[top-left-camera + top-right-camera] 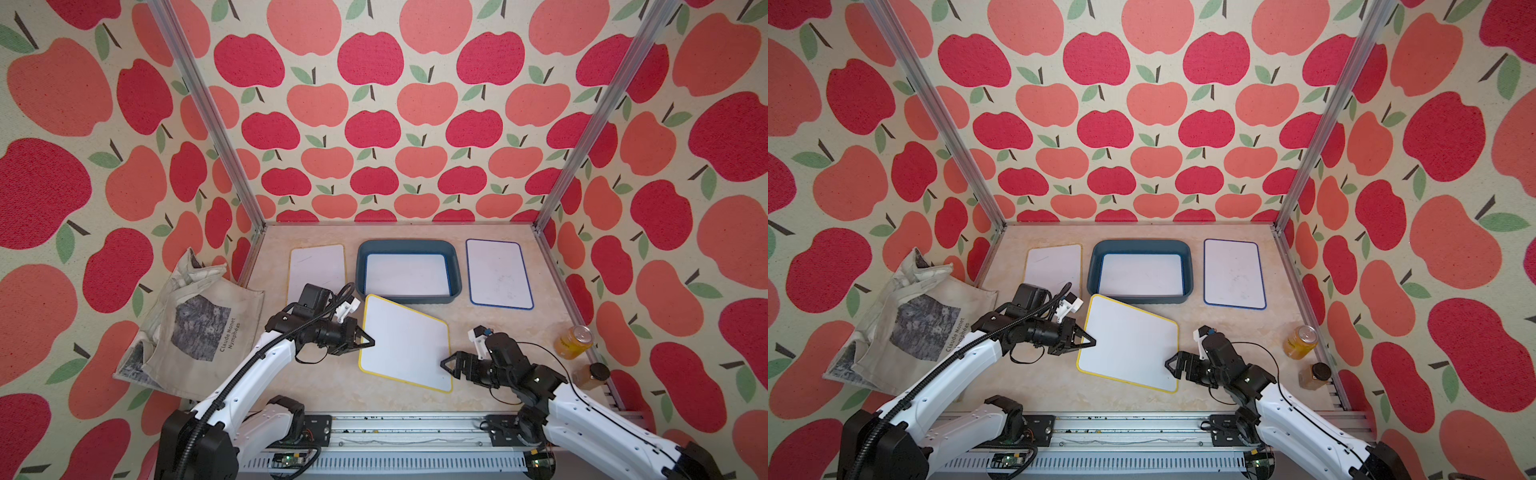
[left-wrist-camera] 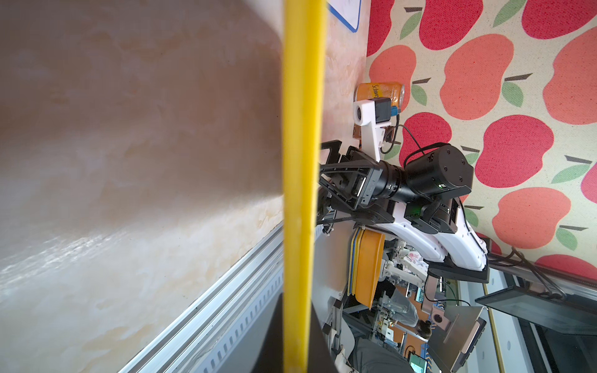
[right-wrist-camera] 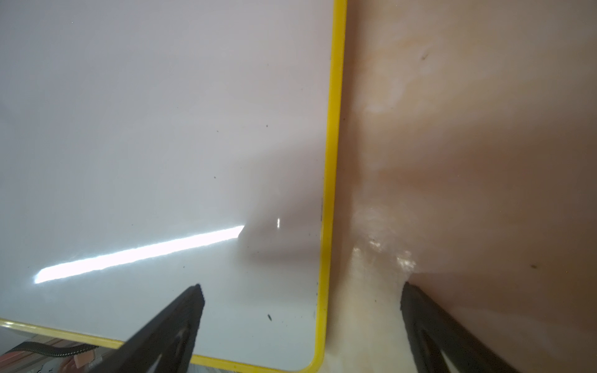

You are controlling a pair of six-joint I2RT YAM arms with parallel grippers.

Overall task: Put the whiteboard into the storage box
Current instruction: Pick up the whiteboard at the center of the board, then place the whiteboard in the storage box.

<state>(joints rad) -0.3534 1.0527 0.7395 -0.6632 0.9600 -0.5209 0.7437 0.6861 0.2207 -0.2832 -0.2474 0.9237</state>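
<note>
A yellow-rimmed whiteboard (image 1: 405, 345) (image 1: 1129, 345) lies askew in the middle of the table, just in front of the storage box (image 1: 409, 246) (image 1: 1142, 246). My left gripper (image 1: 371, 343) (image 1: 1093, 343) is shut on its left rim, which looks raised off the table. In the left wrist view the rim (image 2: 302, 161) runs edge-on between the shut jaws (image 2: 298, 339). My right gripper (image 1: 444, 365) (image 3: 300, 287) is open at the board's near right corner (image 3: 318, 355). One finger is over the white face, the other over the table. The box holds a blue-rimmed whiteboard (image 1: 407, 274).
A yellow-rimmed whiteboard (image 1: 316, 268) lies left of the box and a blue-rimmed one (image 1: 498, 274) lies to its right. A printed tote bag (image 1: 191, 328) slumps at the left wall. A yellow can (image 1: 575, 340) and a black-lidded jar (image 1: 592, 374) stand at the right wall.
</note>
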